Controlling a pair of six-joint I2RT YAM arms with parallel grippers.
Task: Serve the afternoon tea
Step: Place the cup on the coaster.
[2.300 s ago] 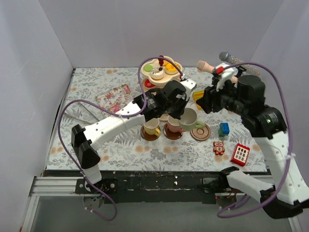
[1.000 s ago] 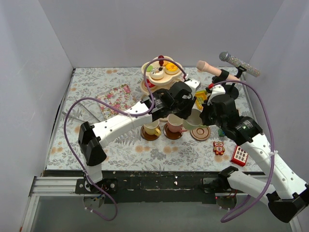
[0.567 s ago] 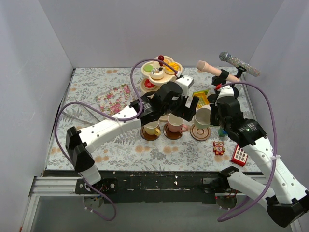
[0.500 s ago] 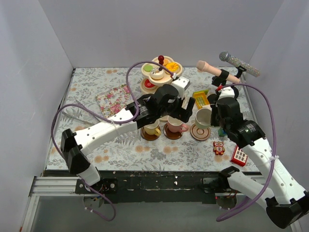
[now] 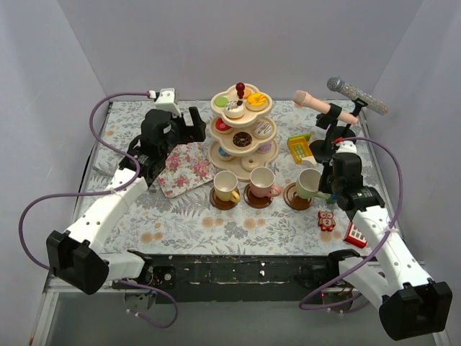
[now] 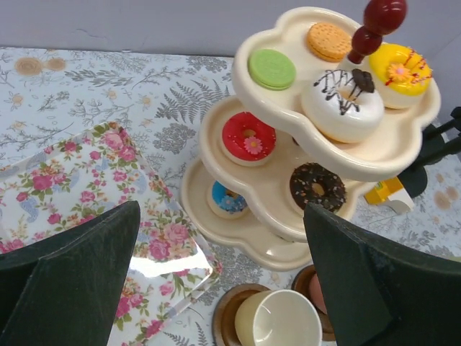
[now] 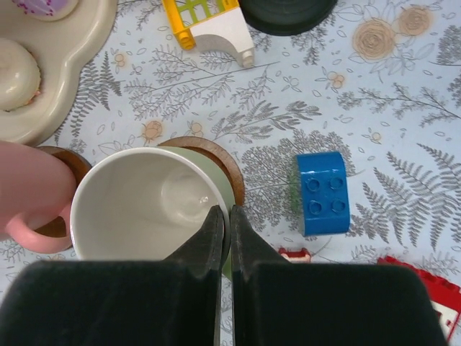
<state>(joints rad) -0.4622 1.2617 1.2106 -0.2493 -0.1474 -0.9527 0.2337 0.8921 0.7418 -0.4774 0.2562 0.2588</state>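
Observation:
The cream three-tier stand (image 5: 215, 153) with a red knob stands at the back centre, carrying donuts such as a red one (image 6: 243, 137) and a chocolate one (image 6: 315, 185). In front of it, two cups sit on brown saucers: yellow (image 5: 225, 184) and pink. My right gripper (image 7: 225, 216) is shut on the green cup's (image 7: 137, 202) rim, and the cup hangs tilted just above its saucer (image 7: 220, 160). My left gripper (image 6: 223, 270) hangs open and empty, left of the stand (image 6: 238, 232), above the floral tray (image 6: 79, 194).
A blue block (image 7: 322, 193) lies just right of the green cup. A yellow toy (image 5: 299, 148), two microphones (image 5: 353, 94) on a black stand, a small red figure (image 5: 326, 220) and a red toy (image 5: 356, 232) crowd the right side. The floral tray (image 5: 180, 167) lies left of the cups.
My left gripper has opened, released the green cup and pulled back to the rear left. The cup now hangs tilted just above the right saucer, with my right gripper on its rim.

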